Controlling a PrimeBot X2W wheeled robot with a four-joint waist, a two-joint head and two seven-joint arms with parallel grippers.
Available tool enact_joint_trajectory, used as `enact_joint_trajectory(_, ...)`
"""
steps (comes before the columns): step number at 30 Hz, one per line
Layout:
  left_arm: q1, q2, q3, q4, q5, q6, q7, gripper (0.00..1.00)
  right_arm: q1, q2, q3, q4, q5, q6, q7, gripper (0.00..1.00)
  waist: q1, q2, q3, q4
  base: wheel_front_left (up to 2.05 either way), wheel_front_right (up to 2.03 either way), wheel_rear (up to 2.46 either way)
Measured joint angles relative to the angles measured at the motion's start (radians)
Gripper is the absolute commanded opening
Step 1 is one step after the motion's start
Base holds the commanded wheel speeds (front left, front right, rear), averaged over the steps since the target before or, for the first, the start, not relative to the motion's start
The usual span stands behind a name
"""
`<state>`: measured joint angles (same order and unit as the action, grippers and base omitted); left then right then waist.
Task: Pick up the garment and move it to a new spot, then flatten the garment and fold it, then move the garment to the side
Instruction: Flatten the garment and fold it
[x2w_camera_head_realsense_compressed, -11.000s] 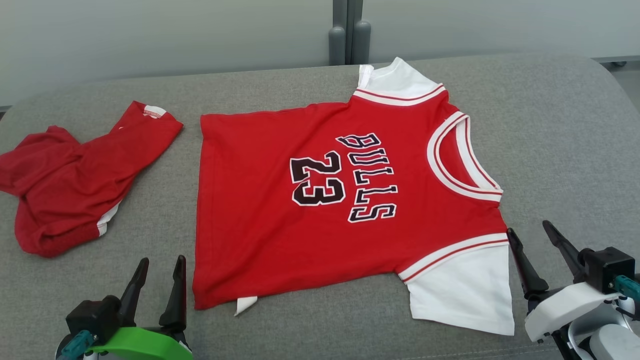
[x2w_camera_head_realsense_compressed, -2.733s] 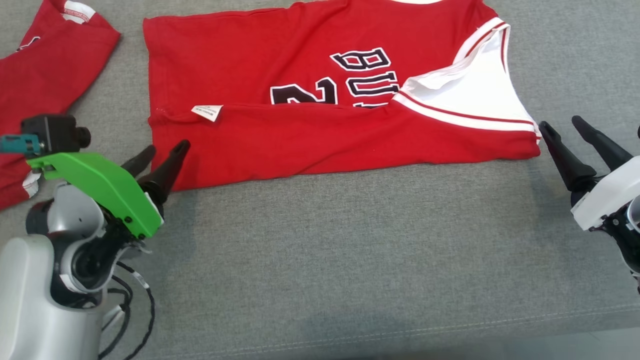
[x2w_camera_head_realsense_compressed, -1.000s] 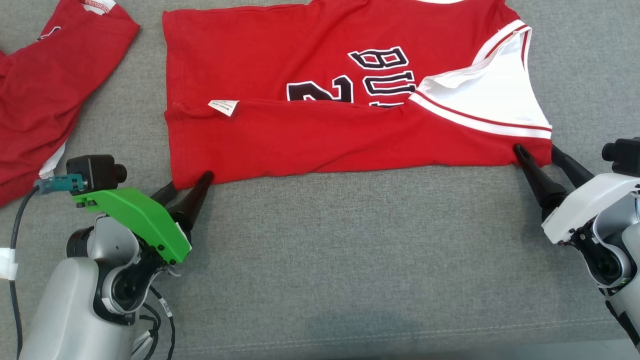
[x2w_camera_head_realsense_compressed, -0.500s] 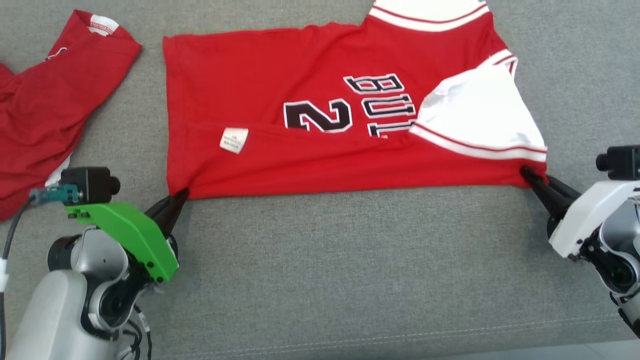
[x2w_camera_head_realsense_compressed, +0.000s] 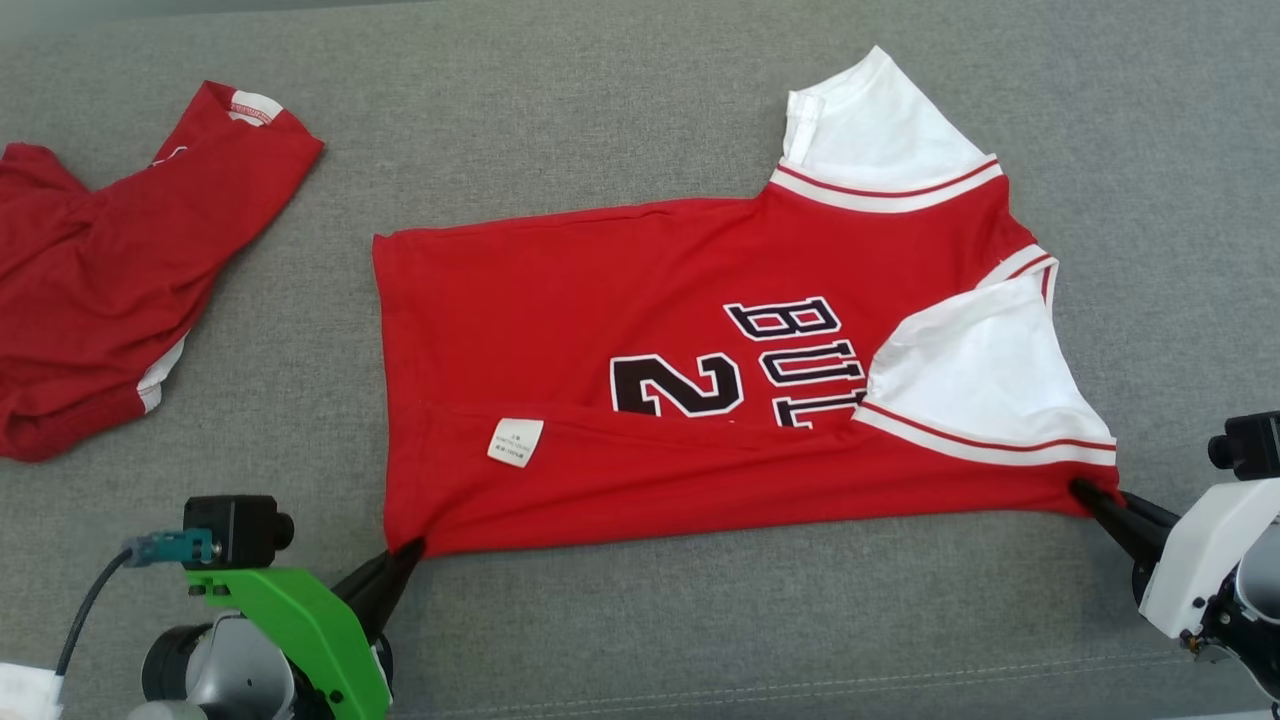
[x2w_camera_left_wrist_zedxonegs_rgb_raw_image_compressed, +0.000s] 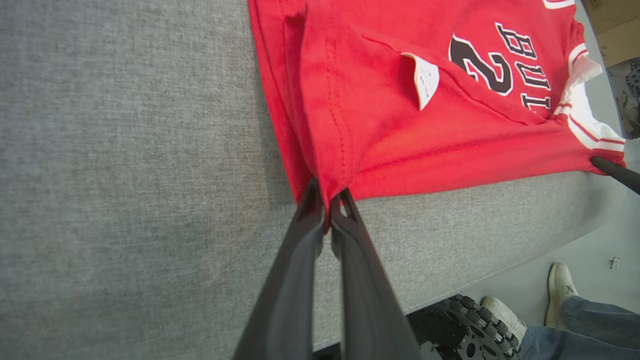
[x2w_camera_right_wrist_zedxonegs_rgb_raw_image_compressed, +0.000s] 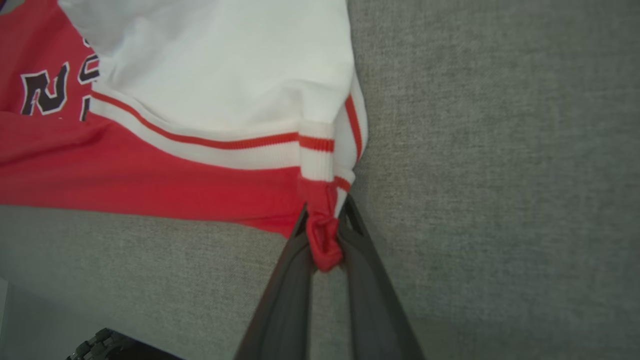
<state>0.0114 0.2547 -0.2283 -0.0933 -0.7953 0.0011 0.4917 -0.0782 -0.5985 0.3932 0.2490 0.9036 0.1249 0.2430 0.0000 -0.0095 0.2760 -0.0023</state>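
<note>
The red Bulls jersey (x2w_camera_head_realsense_compressed: 640, 320) with white sleeves lies on the grey couch, its near edge folded over the lower part of the number so a white tag (x2w_camera_head_realsense_compressed: 515, 442) faces up. My left gripper (x2w_camera_head_realsense_compressed: 405, 553) is shut on the jersey's near-left hem corner (x2w_camera_left_wrist_zedxonegs_rgb_raw_image_compressed: 325, 192). On the near-right corner (x2w_camera_right_wrist_zedxonegs_rgb_raw_image_compressed: 322, 235), by the striped sleeve band, my right gripper (x2w_camera_head_realsense_compressed: 1085, 493) is shut on bunched red cloth. The fold edge is stretched taut between the two grippers.
A second red garment (x2w_camera_head_realsense_compressed: 110, 270) lies crumpled at the left of the couch (x2w_camera_head_realsense_compressed: 700, 640). The couch's front seam runs just below the grippers. A person's shoes (x2w_camera_left_wrist_zedxonegs_rgb_raw_image_compressed: 560, 287) and the robot's wheel (x2w_camera_left_wrist_zedxonegs_rgb_raw_image_compressed: 460, 330) show on the floor past the couch edge.
Both grippers closed on the near corners of the folded jersey and have drawn it toward the couch's front edge. The head camera has tilted, so the far sleeve now shows.
</note>
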Motion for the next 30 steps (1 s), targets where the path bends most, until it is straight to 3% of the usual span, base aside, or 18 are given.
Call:
enact_joint_trajectory(6, 0.085, -0.016, 0.005, -0.08, -0.029, 0.017, 0.0, 0.0, 0.056, -0.016, -0.011, -0.063, 0.016, -0.007, 0.009, 0.0, 0.0, 0.0, -0.003, 0.008, 0.0, 0.0, 0.0)
enact_joint_trajectory(15, 0.105, -0.051, -0.008, -0.084, -0.044, 0.035, -0.016, 0.0, 0.069, -0.025, 0.005, -0.128, 0.02, -0.014, 0.033, 0.0, 0.0, 0.0, 0.037, 0.005, 0.0, 0.0, 0.0)
enact_joint_trajectory(16, 0.105, -0.052, -0.004, -0.084, -0.043, 0.036, -0.023, 0.08, 0.069, -0.028, 0.004, -0.136, 0.017, -0.019, 0.034, 0.0, 0.0, 0.0, 0.042, 0.003, 0.0, 0.0, 0.0)
enact_joint_trajectory(17, 0.105, -0.052, -0.004, -0.084, -0.043, 0.036, -0.023, 0.25, 0.069, -0.028, 0.004, -0.136, 0.017, -0.019, 0.034, 0.15, 0.0, 0.0, 0.042, 0.003, 0.0, 0.0, 0.0)
enact_joint_trajectory(18, 0.104, -0.051, -0.001, -0.085, -0.038, 0.036, -0.026, 0.4, 0.068, -0.031, 0.002, -0.142, 0.011, -0.022, 0.034, 0.38, 0.0, 0.0, 0.046, 0.002, 0.0, 0.0, 0.0)
enact_joint_trajectory(19, 0.102, -0.05, -0.001, -0.089, -0.031, 0.036, -0.026, 0.67, 0.068, -0.036, 0.001, -0.149, 0.002, -0.023, 0.034, 0.86, 0.0, 0.0, 0.05, 0.0, 0.0, 0.0, 0.0)
enact_joint_trajectory(20, 0.102, -0.049, 0.001, -0.097, -0.024, 0.037, -0.028, 1.0, 0.067, -0.042, -0.001, -0.158, -0.006, -0.031, 0.033, 1.0, 0.0, 0.0, 0.055, -0.001, 0.0, 0.0, 0.0)
enact_joint_trajectory(25, 0.083, 0.014, 0.013, -0.154, 0.045, 0.043, -0.035, 1.0, 0.037, -0.095, -0.035, -0.202, -0.027, -0.046, 0.036, 1.0, 0.0, 0.0, 0.079, -0.006, 0.0, 0.0, 0.0)
enact_joint_trajectory(30, -0.028, 0.082, 0.034, -0.223, 0.108, 0.043, -0.014, 1.0, -0.089, -0.15, -0.094, -0.274, -0.043, -0.054, 0.052, 1.0, 0.0, 0.0, 0.116, -0.004, 0.0, 0.0, 0.0)
